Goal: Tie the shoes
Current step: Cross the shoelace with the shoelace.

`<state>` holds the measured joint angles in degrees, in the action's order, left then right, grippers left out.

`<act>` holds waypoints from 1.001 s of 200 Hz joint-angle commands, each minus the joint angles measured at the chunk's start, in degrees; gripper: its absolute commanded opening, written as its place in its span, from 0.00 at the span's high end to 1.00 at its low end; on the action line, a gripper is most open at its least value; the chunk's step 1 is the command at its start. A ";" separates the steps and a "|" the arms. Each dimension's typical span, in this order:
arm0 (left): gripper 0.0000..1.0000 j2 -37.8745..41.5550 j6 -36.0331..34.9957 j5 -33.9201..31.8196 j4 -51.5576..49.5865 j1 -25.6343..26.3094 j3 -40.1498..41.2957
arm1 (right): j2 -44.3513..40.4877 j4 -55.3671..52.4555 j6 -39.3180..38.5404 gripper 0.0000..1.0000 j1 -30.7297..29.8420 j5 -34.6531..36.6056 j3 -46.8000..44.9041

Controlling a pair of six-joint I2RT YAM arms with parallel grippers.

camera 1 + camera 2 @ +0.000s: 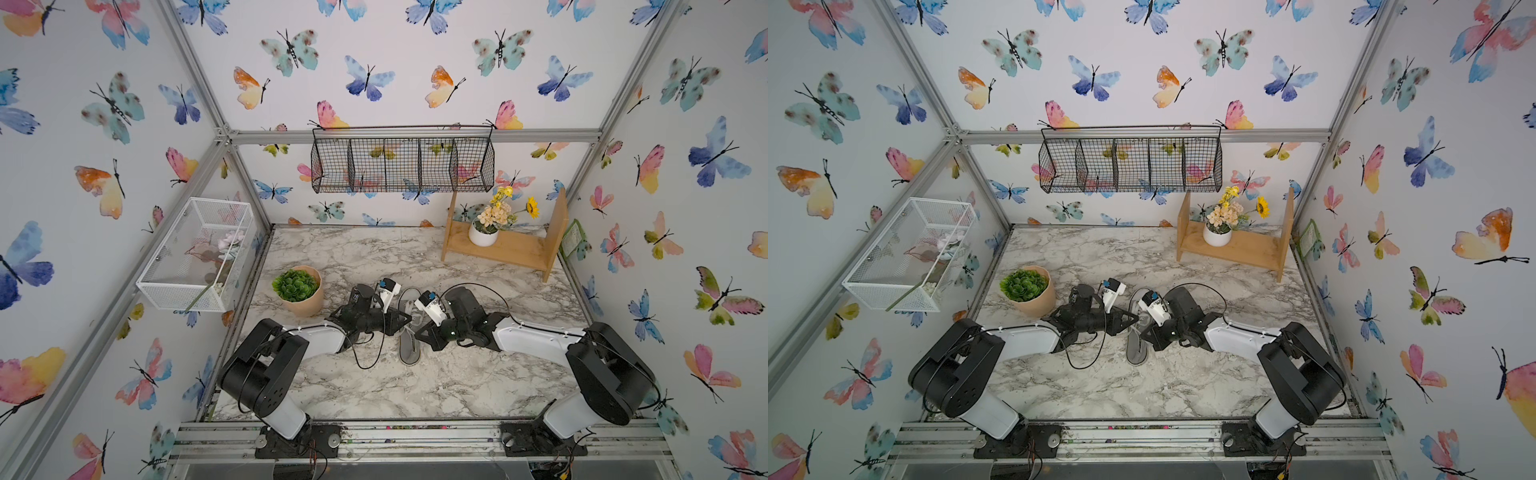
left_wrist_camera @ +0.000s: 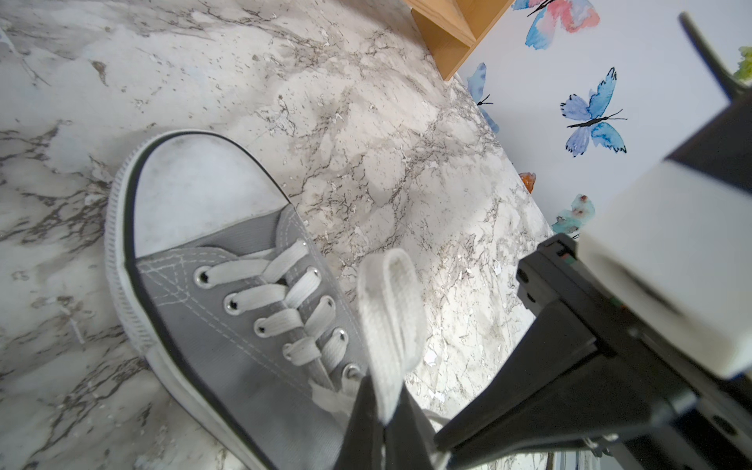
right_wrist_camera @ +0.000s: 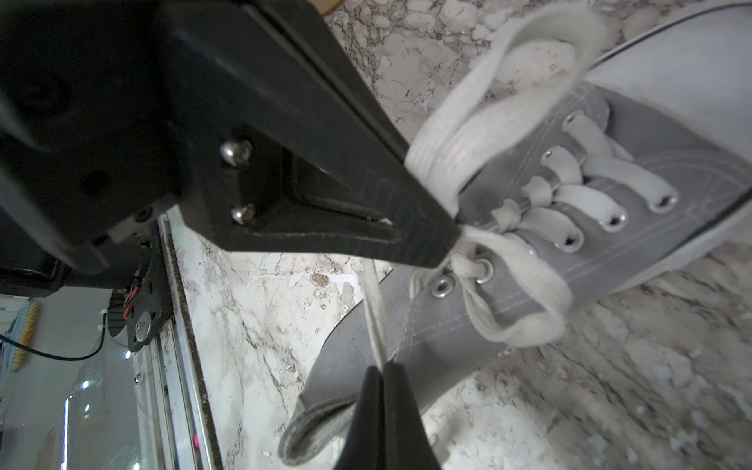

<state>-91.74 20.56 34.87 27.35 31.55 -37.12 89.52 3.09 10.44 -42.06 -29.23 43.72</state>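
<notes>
Left hand (image 2: 384, 407) pinched shut on a lace loop (image 2: 390, 325), right hand (image 3: 380, 390) shut on a thin lace strand (image 3: 373, 309), shoe (image 1: 409, 347) mid-tabletop (image 1: 415, 386) (marble, butterfly walls (image 1: 395, 104) around), left arm (image 1: 316, 334) and right arm (image 1: 532, 336) hiding its middle in both top views, plant pot (image 1: 297, 293) just left, shelf (image 1: 507, 247) at the back right.

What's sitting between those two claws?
The grey shoe lies between the left gripper and right gripper, each shut on a white lace; both top views show it.

Both top views high overhead, wrist views close, all sharing sneaker (image 2: 244, 362)
</notes>
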 commanded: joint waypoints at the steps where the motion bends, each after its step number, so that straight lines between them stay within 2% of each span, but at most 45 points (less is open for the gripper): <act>1: 0.97 0.17 -0.44 0.36 -0.26 -0.09 -1.72 | -1.70 -1.15 0.08 0.98 -0.30 -2.61 -1.49; 200: 0.87 -2.98 -0.25 1.07 0.07 -0.09 -2.78 | -4.22 -1.76 0.19 0.98 -0.30 -4.98 -4.00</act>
<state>-93.84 20.62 35.05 26.68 31.62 -38.39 87.00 3.29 10.85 -42.06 -32.21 40.71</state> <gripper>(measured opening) 0.124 0.039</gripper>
